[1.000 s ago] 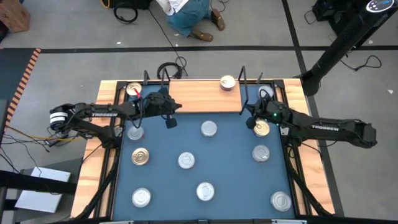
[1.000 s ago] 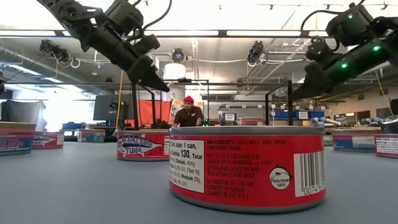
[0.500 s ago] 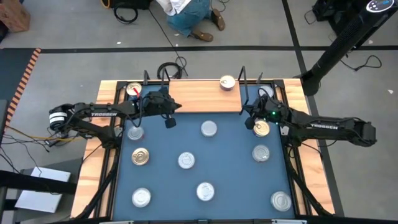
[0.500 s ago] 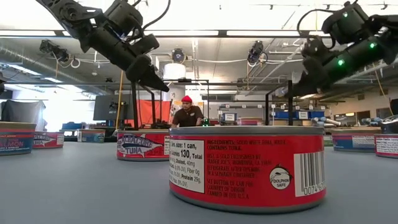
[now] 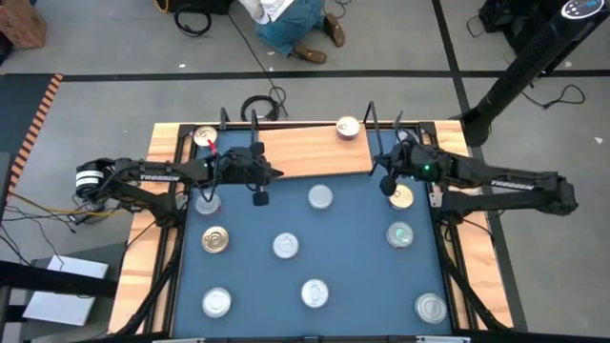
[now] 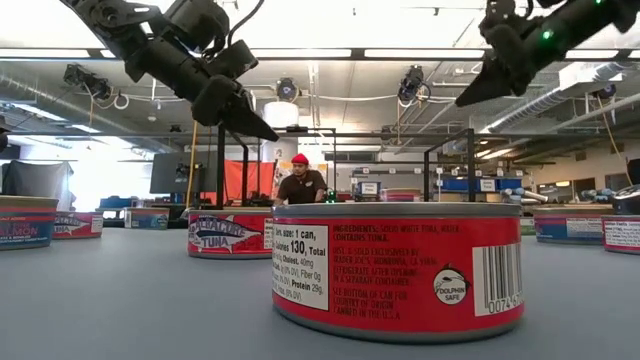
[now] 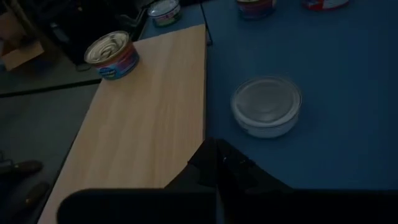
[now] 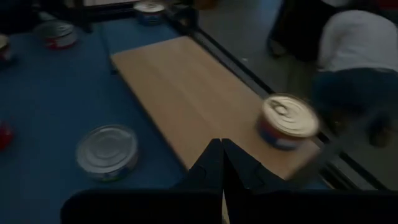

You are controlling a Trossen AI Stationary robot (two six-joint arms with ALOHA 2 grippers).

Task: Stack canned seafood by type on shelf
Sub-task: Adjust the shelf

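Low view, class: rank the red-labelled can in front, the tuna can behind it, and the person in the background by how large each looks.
1. Red-labelled can
2. Tuna can
3. Person

Nearness to the camera drives this; the two cans may well be the same real size.

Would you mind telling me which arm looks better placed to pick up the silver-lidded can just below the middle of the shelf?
Probably the left. The left gripper hangs nearer the silver-lidded can than the right gripper does, at the shelf edge. Both jaws are shut and empty.
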